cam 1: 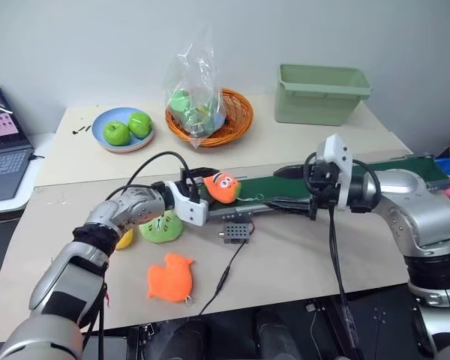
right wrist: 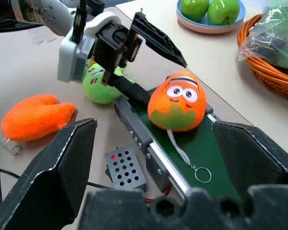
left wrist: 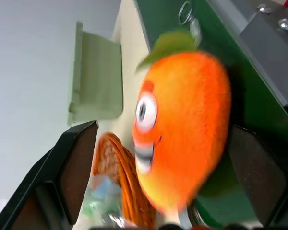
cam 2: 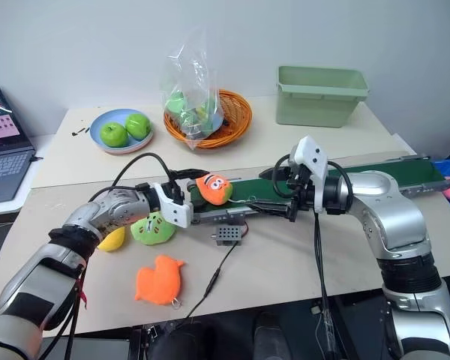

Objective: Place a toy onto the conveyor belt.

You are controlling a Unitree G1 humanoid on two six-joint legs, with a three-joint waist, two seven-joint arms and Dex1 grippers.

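Now the toy (right wrist: 176, 108) sits on the conveyor belt's (cam 1: 300, 185) end; left gripper (right wrist: 144, 62) spread around it; right gripper (right wrist: 153, 158) apart, nearby.

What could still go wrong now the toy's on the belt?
1. The toy sits at the very end of the conveyor belt, near the roller; it could roll off.
2. The open left gripper brackets the toy; pulling back could drag it.
3. Its keyring cord trails on the belt and may snag.

Silver arms, black cables, white wrist housings.
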